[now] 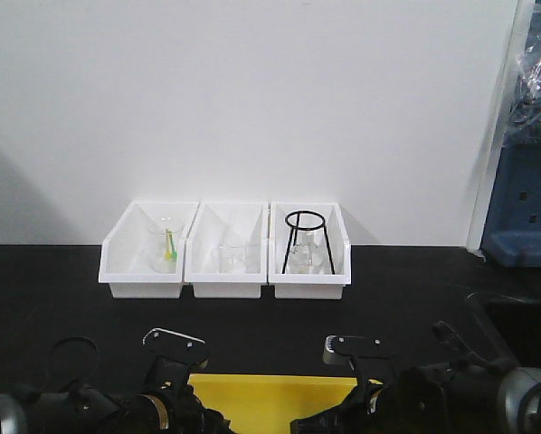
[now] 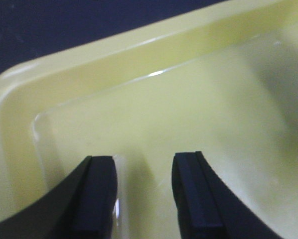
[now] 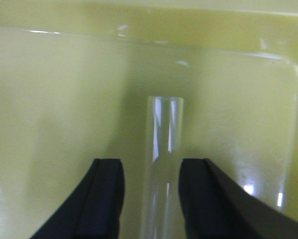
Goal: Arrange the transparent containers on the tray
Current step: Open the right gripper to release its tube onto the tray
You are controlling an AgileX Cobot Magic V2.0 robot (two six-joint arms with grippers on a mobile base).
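The yellow tray (image 1: 261,398) lies at the table's front edge, between my two arms. In the left wrist view my left gripper (image 2: 144,159) stands open low over the tray floor (image 2: 189,114), near a corner. A faint clear test tube (image 2: 121,189) lies along the inner side of its left finger. In the right wrist view my right gripper (image 3: 151,162) is open too. A second clear test tube (image 3: 164,144) lies on the tray floor (image 3: 64,99) between its fingers, close to the right finger, with a gap on the left. Its open rim points toward the tray's far wall.
Three white bins (image 1: 225,262) stand side by side at the back of the black table (image 1: 53,289). They hold glass beakers, and the right one holds a black ring stand (image 1: 304,240) over a flask. Blue equipment (image 1: 524,208) stands at the far right.
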